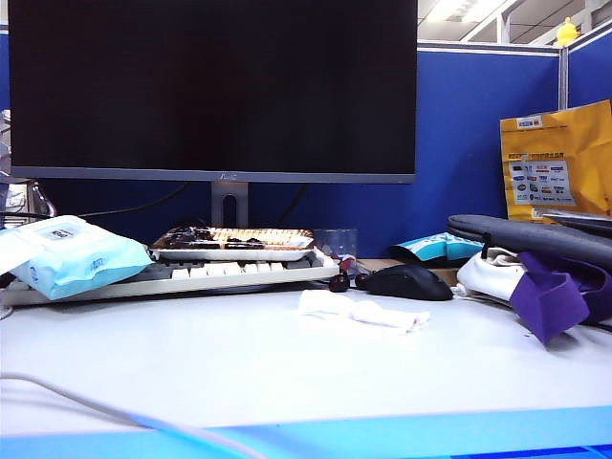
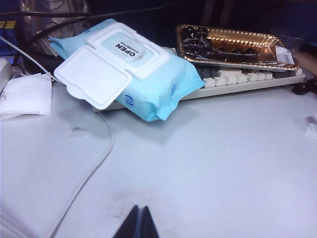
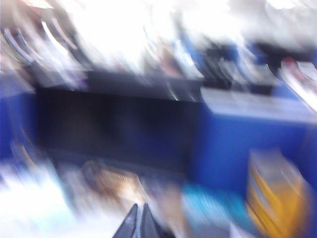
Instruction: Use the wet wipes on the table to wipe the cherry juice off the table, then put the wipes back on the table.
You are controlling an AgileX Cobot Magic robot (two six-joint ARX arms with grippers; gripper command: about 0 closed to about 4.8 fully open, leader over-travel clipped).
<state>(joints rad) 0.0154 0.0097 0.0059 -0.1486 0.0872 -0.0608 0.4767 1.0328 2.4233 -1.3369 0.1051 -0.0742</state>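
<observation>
Cable [image 1: 86, 406] nearest. Wet wipes [image 1: 359, 311] rest on counter [image 1: 287, 373] beside mouse [image 1: 409, 281]. Left gripper [image 2: 138, 218], right gripper [image 3: 138, 215]: jaws together, empty. Judgement: open first, descend squarely onto the sheet.

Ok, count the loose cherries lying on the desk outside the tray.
2 in the exterior view: one cherry touching the keyboard's right end, the other cherry against the black mouse. More may hide behind the mouse.

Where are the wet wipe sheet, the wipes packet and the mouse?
wet wipes [image 1: 359, 311], exterior view, middle of the crumpled white sheet.
wipes packet [image 2: 148, 82], left wrist view, blue body beside the open flap.
mouse [image 1: 409, 281], exterior view, top of the black shell.
</observation>
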